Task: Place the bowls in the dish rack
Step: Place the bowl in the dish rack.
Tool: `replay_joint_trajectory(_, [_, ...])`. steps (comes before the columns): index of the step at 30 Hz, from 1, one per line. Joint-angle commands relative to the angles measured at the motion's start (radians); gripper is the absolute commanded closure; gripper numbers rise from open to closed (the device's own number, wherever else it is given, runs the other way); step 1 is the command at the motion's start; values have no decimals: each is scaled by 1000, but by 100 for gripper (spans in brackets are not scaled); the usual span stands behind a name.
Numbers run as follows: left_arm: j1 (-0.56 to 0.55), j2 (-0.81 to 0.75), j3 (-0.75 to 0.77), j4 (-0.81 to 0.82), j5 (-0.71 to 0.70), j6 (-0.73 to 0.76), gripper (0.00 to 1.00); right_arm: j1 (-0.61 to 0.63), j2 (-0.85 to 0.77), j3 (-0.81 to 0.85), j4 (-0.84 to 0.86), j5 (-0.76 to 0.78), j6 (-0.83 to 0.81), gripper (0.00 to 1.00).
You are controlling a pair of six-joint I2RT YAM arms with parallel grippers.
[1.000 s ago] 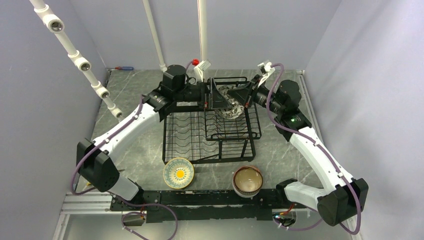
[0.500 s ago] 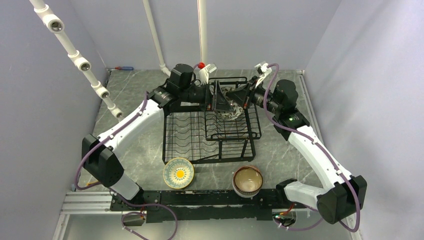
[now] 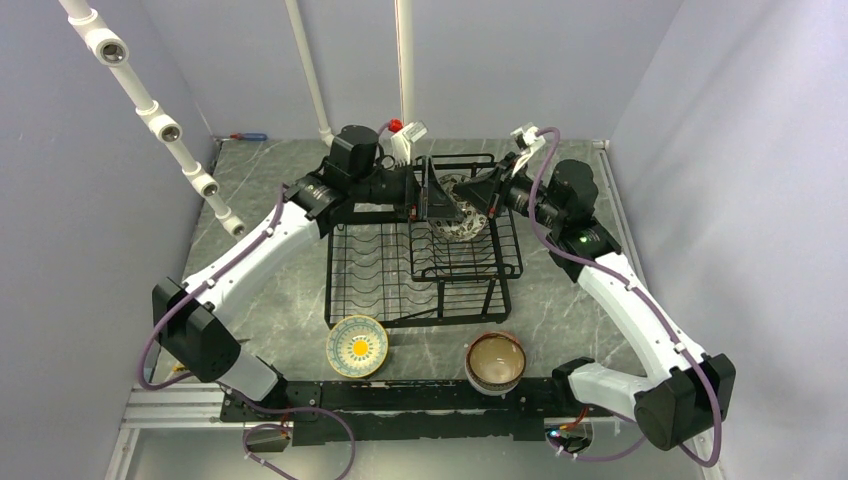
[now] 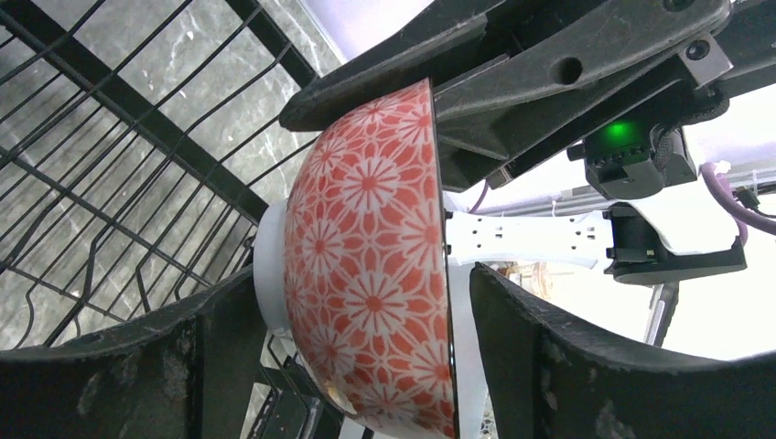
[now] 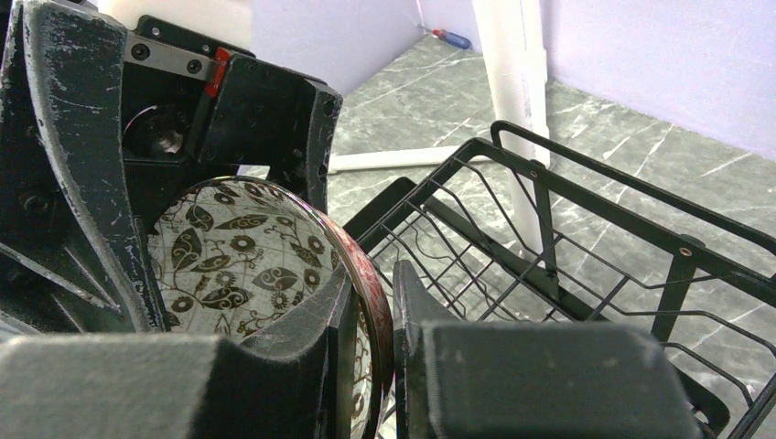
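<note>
A pink-flowered bowl (image 3: 456,214) stands on edge over the raised basket of the black dish rack (image 3: 380,270), between both grippers. My right gripper (image 3: 480,196) is shut on the bowl's rim (image 5: 371,274), one finger inside against the leaf-patterned interior (image 5: 242,261). My left gripper (image 3: 430,195) is open and straddles the bowl (image 4: 366,265). Its one finger (image 4: 215,352) sits by the white foot. The other finger (image 4: 526,338) stands off the rim with a gap. Two more bowls rest near the front: a yellow-centred one (image 3: 357,346) and a brown-rimmed one (image 3: 496,361).
The rack's lower tray with plate slots (image 3: 365,262) lies left of the basket (image 5: 586,265). White pipe frame pieces run at the far left (image 3: 160,125) and at the back (image 3: 405,70). A blue-handled tool (image 3: 250,136) lies by the back wall.
The left arm swung slightly right, then back. Its jaws narrowed around the bowl. The right gripper and the bowl stayed put.
</note>
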Motion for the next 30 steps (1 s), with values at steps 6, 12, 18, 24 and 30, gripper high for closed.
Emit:
replay_joint_trajectory(6, [-1,13,-24,127,89,-66,35,2,-46,12,60,5,20,100])
replay_joint_trajectory(12, [-1,0,2,56,40,-8,65,2,-50,11,43,27,5,100])
replay_joint_trajectory(18, [-1,3,32,-37,-41,75,97,2,-51,7,47,36,3,89])
replay_joint_trajectory(24, [9,4,72,-126,-161,165,97,2,-50,7,41,37,-2,62])
replay_joint_trajectory(30, [24,-1,115,-137,-225,220,97,2,-55,6,29,47,-4,52])
